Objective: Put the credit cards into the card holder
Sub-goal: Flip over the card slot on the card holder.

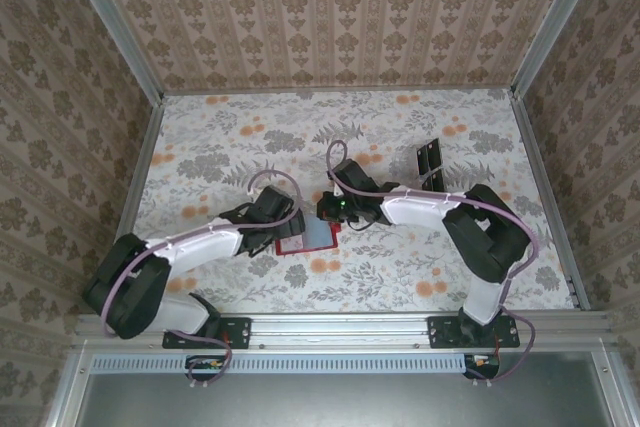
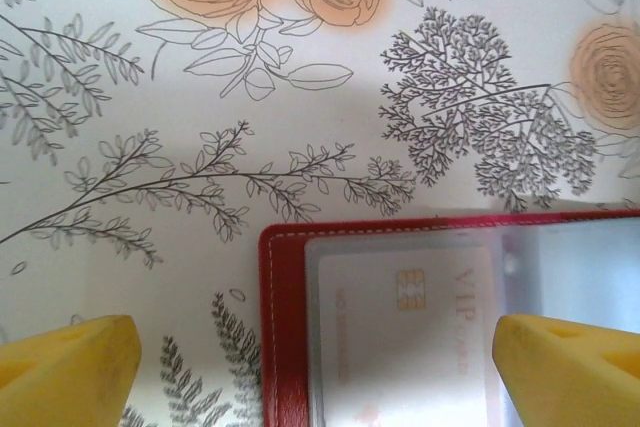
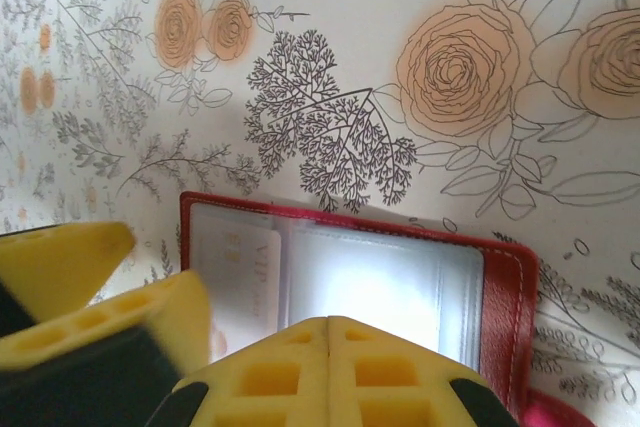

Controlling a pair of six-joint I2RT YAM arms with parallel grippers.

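card holder (image 3: pixel 500 287) partly hidden behind right pincer (image 3: pixel 330 347), cut off below, credit card (image 2: pixel 400 337) small print blurred

Items counted on the one tabletop (image 1: pixel 220 137):

- One red card holder (image 1: pixel 290 245), lying open.
- Two clear sleeves (image 3: pixel 380 287) on show inside it, counted in the right wrist view.
- One credit card (image 2: pixel 400 337), with one chip on its face, lodged in a sleeve. Whether more cards lie behind it cannot be told.
- One clear rack with black panels (image 1: pixel 429 159).
- Two arms and two grippers: one left gripper (image 1: pixel 280 222) and one right gripper (image 1: pixel 328 213).
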